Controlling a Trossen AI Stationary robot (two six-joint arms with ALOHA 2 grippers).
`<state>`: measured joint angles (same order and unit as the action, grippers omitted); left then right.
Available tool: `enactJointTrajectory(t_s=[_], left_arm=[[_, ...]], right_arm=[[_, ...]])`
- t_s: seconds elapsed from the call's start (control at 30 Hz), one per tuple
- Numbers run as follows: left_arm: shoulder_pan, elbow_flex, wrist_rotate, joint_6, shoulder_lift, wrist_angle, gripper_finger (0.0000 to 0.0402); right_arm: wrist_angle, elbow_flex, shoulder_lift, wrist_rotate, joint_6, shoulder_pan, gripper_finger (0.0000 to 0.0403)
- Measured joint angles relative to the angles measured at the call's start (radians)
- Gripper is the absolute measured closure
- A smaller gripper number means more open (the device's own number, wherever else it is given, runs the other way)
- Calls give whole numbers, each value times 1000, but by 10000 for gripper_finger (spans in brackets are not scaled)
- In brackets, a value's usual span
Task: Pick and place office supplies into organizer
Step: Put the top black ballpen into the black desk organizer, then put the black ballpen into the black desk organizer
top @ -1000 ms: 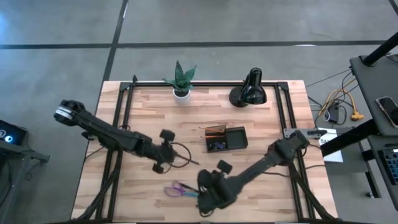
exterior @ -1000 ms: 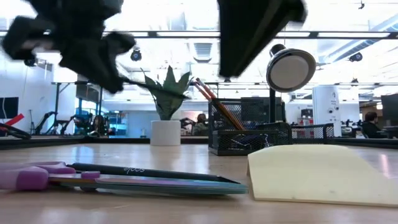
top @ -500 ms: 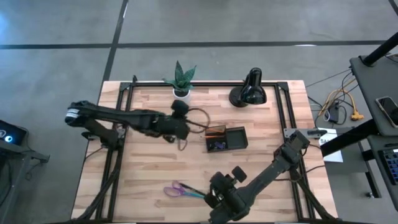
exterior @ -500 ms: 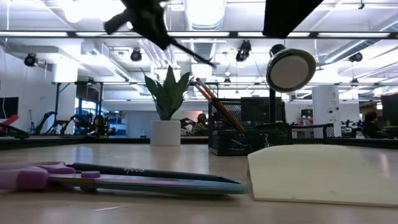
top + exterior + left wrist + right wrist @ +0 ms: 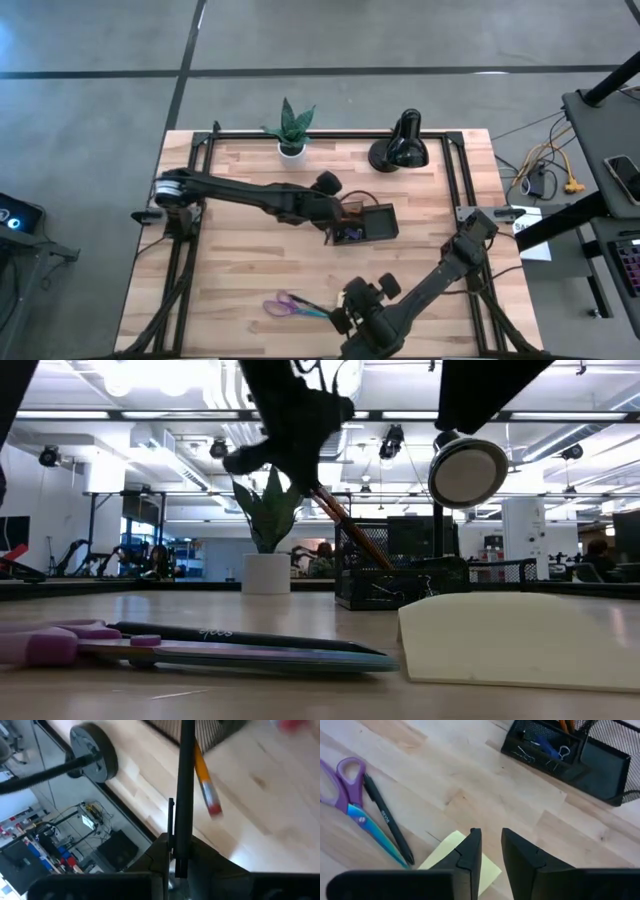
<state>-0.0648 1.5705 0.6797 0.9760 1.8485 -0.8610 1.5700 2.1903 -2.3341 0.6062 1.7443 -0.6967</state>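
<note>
The organizer [image 5: 378, 222], a dark mesh box with orange pencils [image 5: 335, 515] leaning out of it, stands right of the table's middle. My left gripper [image 5: 332, 214] hangs beside its left end, shut on a black pen [image 5: 185, 795]. My right gripper [image 5: 491, 851] is near the table's front edge, open by a narrow gap, above the yellow sticky pad [image 5: 451, 851], which lies flat on the wood. Purple-handled scissors [image 5: 347, 790] and another black pen [image 5: 387, 820] lie side by side to the pad's left. My left gripper pinches the black pen near one end [image 5: 176, 851] between its two fingers. The pen runs straight out ahead along the fingers, which slant downward toward the organizer. It is lifted clear of the table, next to an orange pencil [image 5: 204, 785].
A black desk lamp [image 5: 400, 150] and a potted plant [image 5: 291, 130] stand along the far edge. Small clips [image 5: 540, 751] lie in the organizer's low compartment. Bare wood stretches across the table's left half and between the organizer and the pad.
My left gripper has carried the pen from the table's left middle toward the far right, rising and rolling, up to the organizer's left end. My right gripper has rolled about and shifted slightly toward the near edge over the pad.
</note>
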Motion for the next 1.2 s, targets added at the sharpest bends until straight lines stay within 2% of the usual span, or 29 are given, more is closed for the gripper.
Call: enactJointTrajectory(t_s=[0.17,0.47,0.67,0.83,0.9,0.93,1.0,1.07,1.13,1.2], left_arm=[[4,35,-12,74,67,67,377],[-15,39,-11,75,92,96,325],[-46,64,-22,-161,50,55,293],[-79,59,-42,-382,-34,-82,274],[-83,59,-126,-547,-82,-185,272],[-83,59,-212,-650,-110,-230,272],[-79,29,-455,-845,-169,-282,272],[-80,-36,-656,-972,-232,-244,272],[-103,-128,-707,-1057,-298,-176,272],[-130,-234,-672,-1125,-374,-113,272]], right_arm=[[-1,-18,0,-1,51,-16,339],[-7,-76,0,-12,60,-26,341],[-9,-113,0,-12,39,-25,341],[-22,-120,0,-14,14,-20,344],[-62,-120,0,-37,-45,-12,344],[-89,-122,0,-61,-86,-3,345],[-177,-141,1,-117,-185,21,345],[-288,-161,1,-172,-301,46,345],[-392,-193,1,-207,-387,67,345],[-459,-220,2,-233,-430,82,345]])
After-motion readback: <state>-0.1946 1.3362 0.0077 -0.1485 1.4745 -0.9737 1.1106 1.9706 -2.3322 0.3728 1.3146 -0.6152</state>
